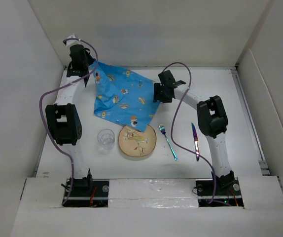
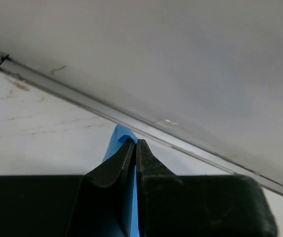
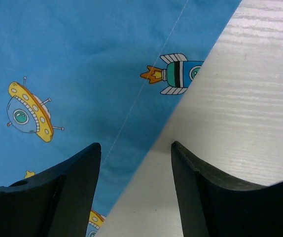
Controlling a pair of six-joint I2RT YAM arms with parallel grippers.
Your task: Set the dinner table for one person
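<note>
Tabletop [image 1: 220, 89]: rigid, fixed, spanned the enclosure; likely ungraspable. Placemat [image 1: 122, 96] lay far-centre, limp; corners suited gripping. Left end effector [image 2: 134, 144] pinched its far-left corner; right end effector [image 3: 135, 148] stood wide, empty, over its right edge.

The left gripper [image 2: 134, 143] fills the bottom of the view, its two black fingers [image 2: 113, 167] pressed together on a thin fold of blue cloth [image 2: 120, 134], which shows as a narrow strip between them and pokes out just past the tips. Beyond the tips lies the white table [image 2: 43, 133], faintly scuffed and carrying a small brownish smudge [image 2: 20, 85] near its far left edge. A pale grey seam strip [image 2: 82, 101] runs diagonally from upper left to lower right where the table meets an upright white panel [image 2: 181, 59], which takes up the whole upper part of the view.
</note>
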